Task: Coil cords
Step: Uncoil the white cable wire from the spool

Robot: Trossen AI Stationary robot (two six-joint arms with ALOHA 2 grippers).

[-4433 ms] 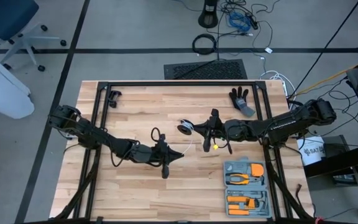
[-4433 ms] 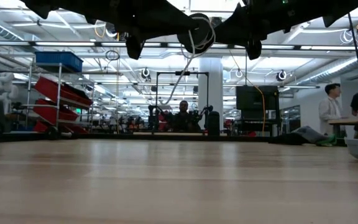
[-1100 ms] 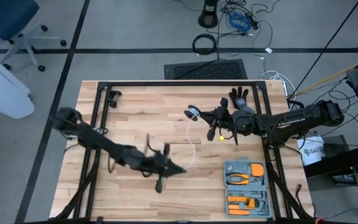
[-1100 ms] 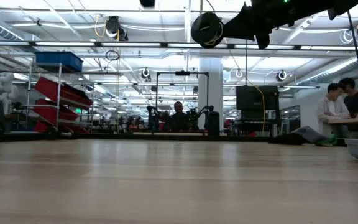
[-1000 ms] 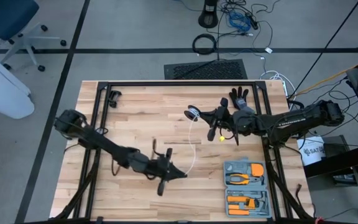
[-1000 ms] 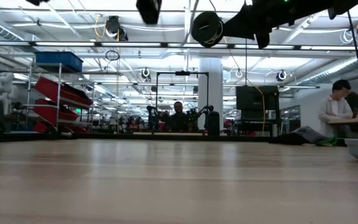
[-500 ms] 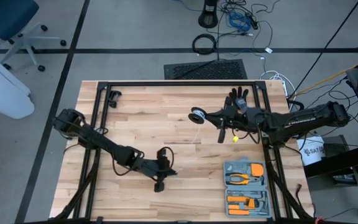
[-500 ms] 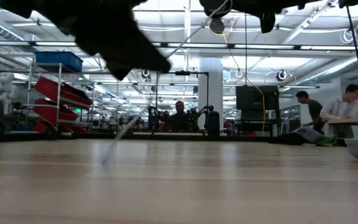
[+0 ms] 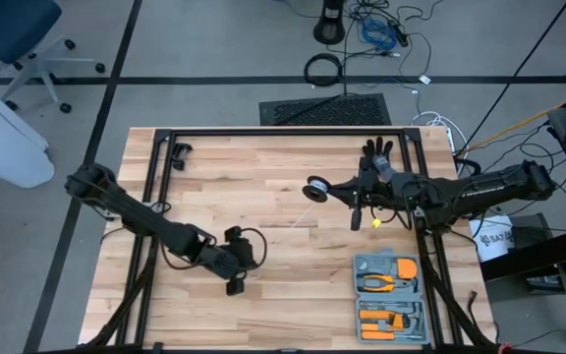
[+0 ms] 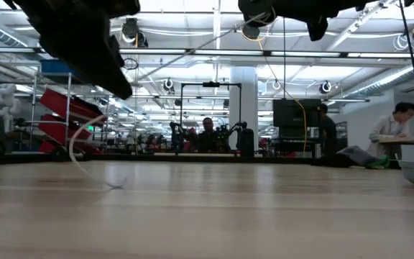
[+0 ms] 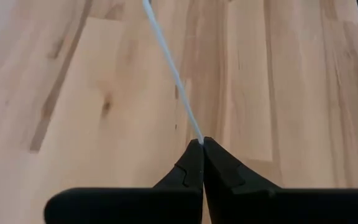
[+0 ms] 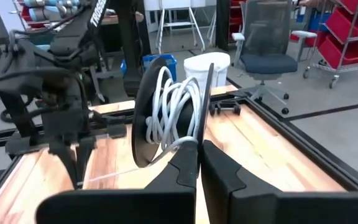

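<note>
The black reel [image 9: 314, 187] has white cord wound on it [image 12: 169, 106] and is up in the air over the table's far middle. My right gripper [image 9: 328, 187] is shut on it. From the reel the white cord [image 10: 185, 56] runs in a straight line down to my left gripper [image 9: 255, 248], which is shut on it and tipped downward over the near left of the table. Past the left fingers the cord's free end [image 10: 85, 147] hangs in a curve, and its tip lies on the tabletop [image 10: 115, 185]. My left gripper pinches the white cord [image 11: 197, 138] between its two fingertips, some way back from the free end. The fingers slant down toward the table. The cord is taut up to the reel and slack below the fingers. My right gripper pinches one flange of the reel at its rim [image 12: 194, 142] between the fingertips, coming nearly level from the table's right. The reel stands on edge, clear of the table.
A grey tool case [image 9: 388, 295] with orange tools lies at the near right. A black glove [image 9: 381, 157] lies at the far right, and a small black clip [image 9: 178, 152] at the far left. Black frame rails [image 9: 273, 133] border the table. People stand in the room behind.
My left gripper has gone toward the table's left edge and down, and has tipped steeply downward, still shut on the cord. The cord, which hung in a slack arc from the reel, is now drawn straight. My right gripper has carried the reel a little toward the right.
</note>
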